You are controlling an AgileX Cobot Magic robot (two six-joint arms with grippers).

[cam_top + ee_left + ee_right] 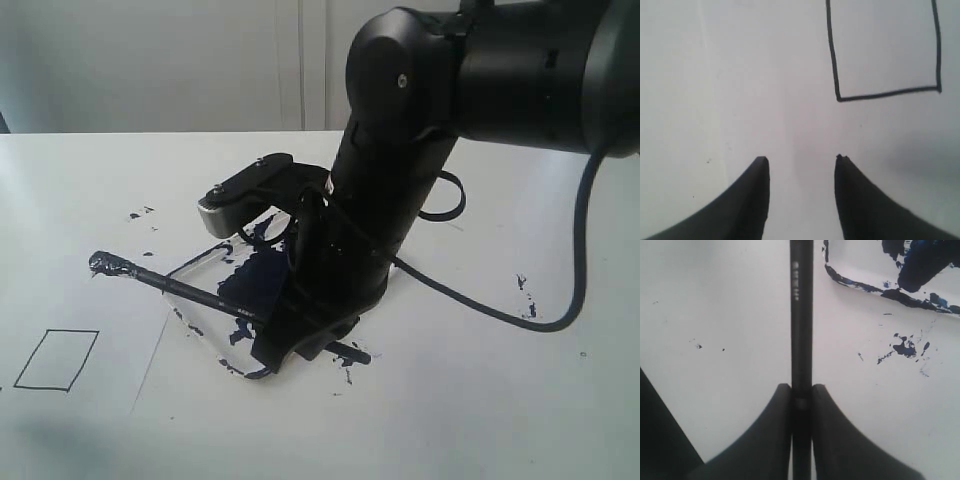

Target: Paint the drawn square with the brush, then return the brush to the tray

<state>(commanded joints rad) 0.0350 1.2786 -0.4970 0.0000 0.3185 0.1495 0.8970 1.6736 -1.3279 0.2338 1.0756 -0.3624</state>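
In the exterior view the matte black right arm [400, 200] bends low over the tray [200, 260], a shallow clear plastic dish with rounded corners and a blue-black blotch inside. The brush [170, 283], a thin black stick, slants out from under the arm across the tray's left rim. Its clotted, paint-dark tip points left over the white table [480, 400]. The pale lettering on the shaft is too small to read. The drawn square [57, 360], a thin black outline with a white inside, lies on the paper [112, 390] well apart from the tip, with bare surface between them. A glossy black cable [500, 310] loops to the right.

In the left wrist view the left gripper [801, 158] hangs with its smooth tapered fingers spread and nothing between them. It is over plain paper, near one corner of the square.

In the right wrist view the right gripper [801, 387] is pinched tight on the brush shaft. The faint print on the shaft is illegible. The tray's paint-smeared rim curves nearby, and blue splatters [905, 347] speckle the table beside it.
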